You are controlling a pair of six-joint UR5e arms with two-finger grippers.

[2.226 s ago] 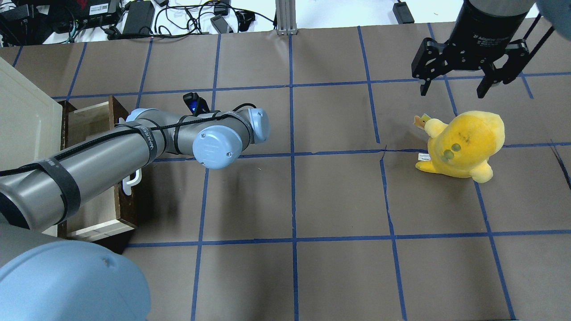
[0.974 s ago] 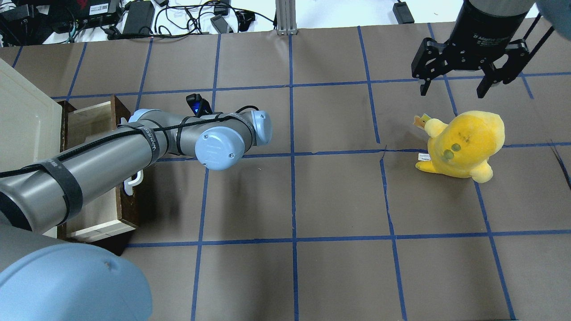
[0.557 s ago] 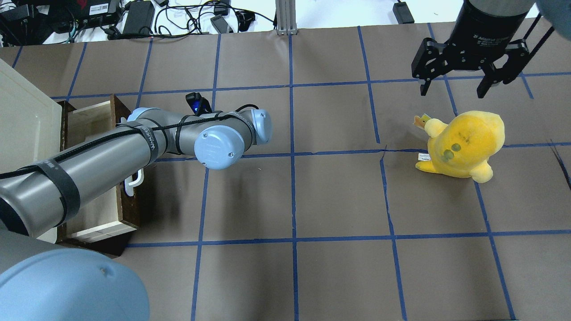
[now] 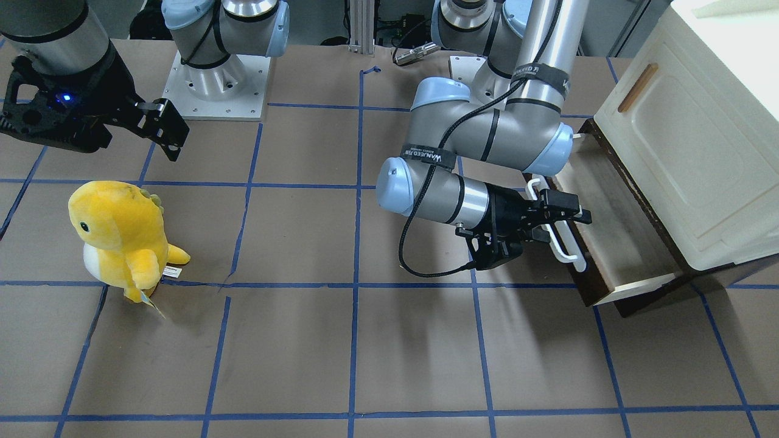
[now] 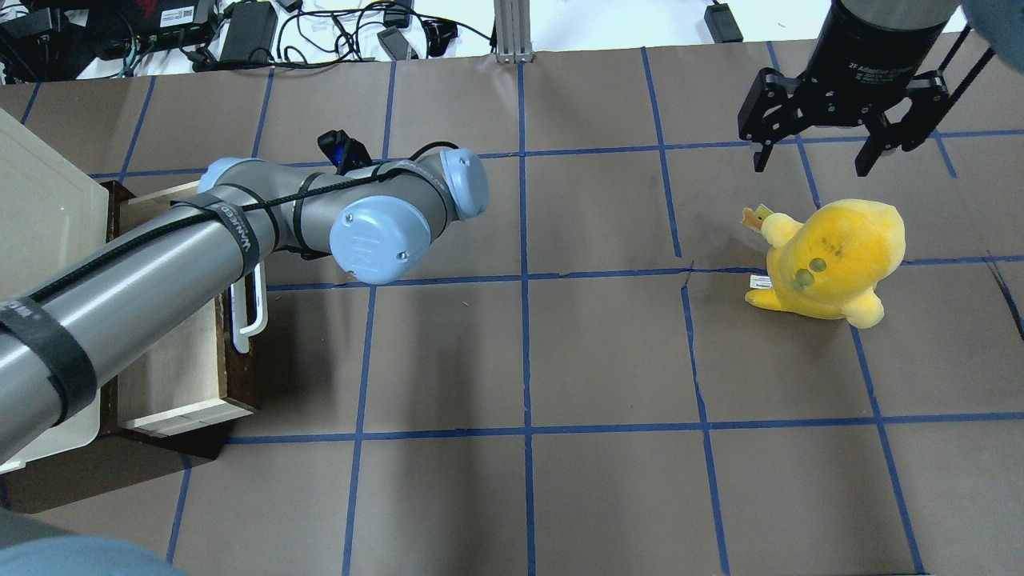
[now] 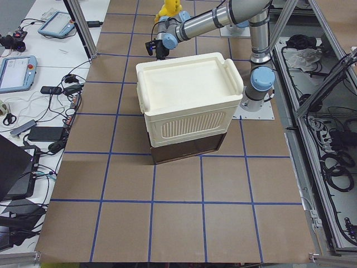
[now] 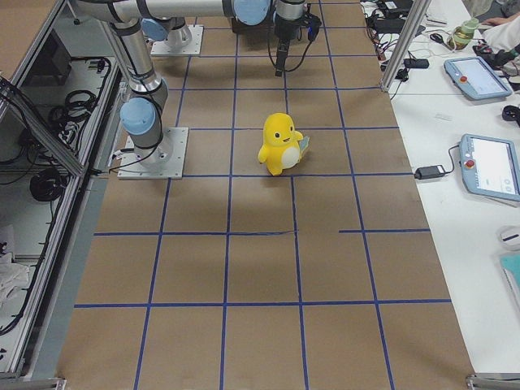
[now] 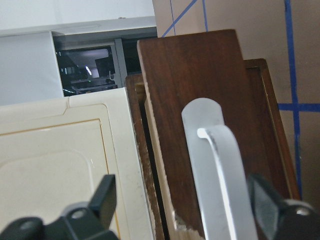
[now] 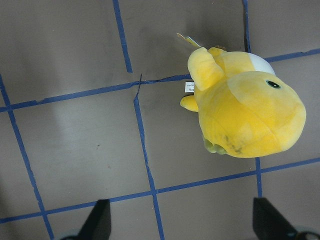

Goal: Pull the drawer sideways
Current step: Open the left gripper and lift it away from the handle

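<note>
The drawer (image 4: 608, 237) has a dark brown front and stands pulled out from under the cream cabinet (image 4: 688, 152). Its long white bar handle (image 4: 569, 252) runs along the front. My left gripper (image 4: 557, 222) is open, one finger on each side of the handle. In the left wrist view the handle (image 8: 220, 170) lies between the wide-apart fingers (image 8: 102, 197), on the brown front (image 8: 190, 85). In the overhead view the drawer (image 5: 172, 360) and handle (image 5: 244, 316) show below my left arm, which hides the gripper. My right gripper (image 5: 832, 152) is open and empty, far off to the right.
A yellow plush toy (image 5: 840, 256) stands on the brown table below my right gripper, also in the right wrist view (image 9: 245, 110). The cabinet (image 5: 40, 216) sits at the overhead view's left edge. Cables and devices lie beyond the far edge.
My left arm has risen a little. The drawer front has slid a little further out, and more of the handle shows. The right arm has not moved.
</note>
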